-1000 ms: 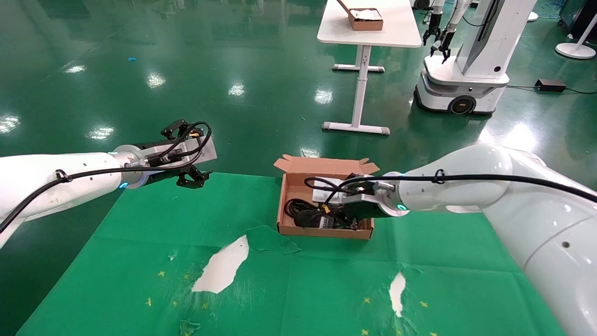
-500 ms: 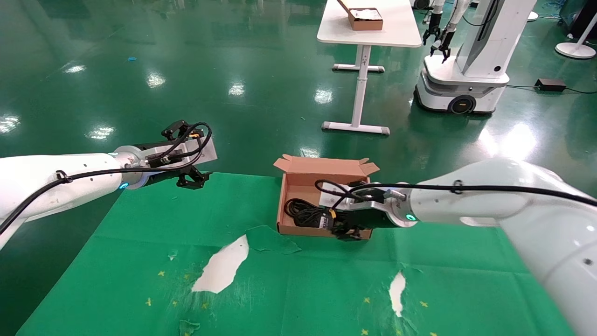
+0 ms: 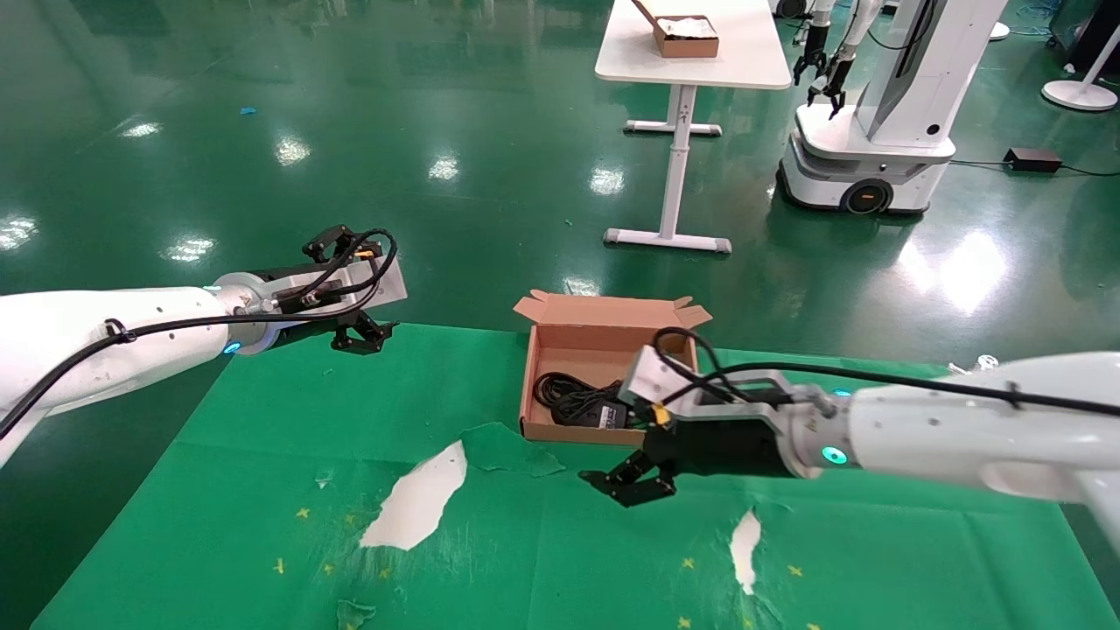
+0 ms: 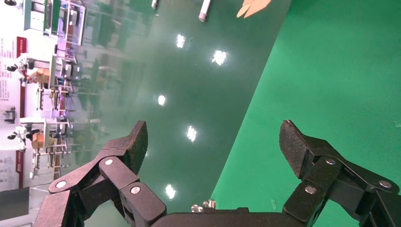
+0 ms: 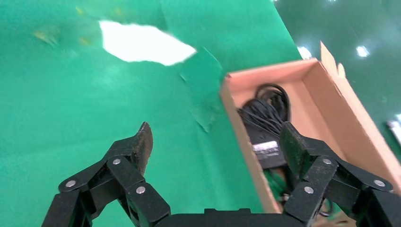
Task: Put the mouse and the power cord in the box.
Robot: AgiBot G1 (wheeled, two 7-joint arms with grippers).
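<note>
Hovering beside box (image 3: pixel 604 328), right gripper (image 3: pixel 632 479) spread, empty (power cord (image 3: pixel 573 400) inside); left gripper (image 3: pixel 359 335) spread, parked.

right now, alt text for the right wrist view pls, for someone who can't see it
The right tool hangs open and empty above a green table cover, beside a shallow brown cardboard box. A coiled black power cord lies in the box, and a white patch shows where the cover is torn.
</note>
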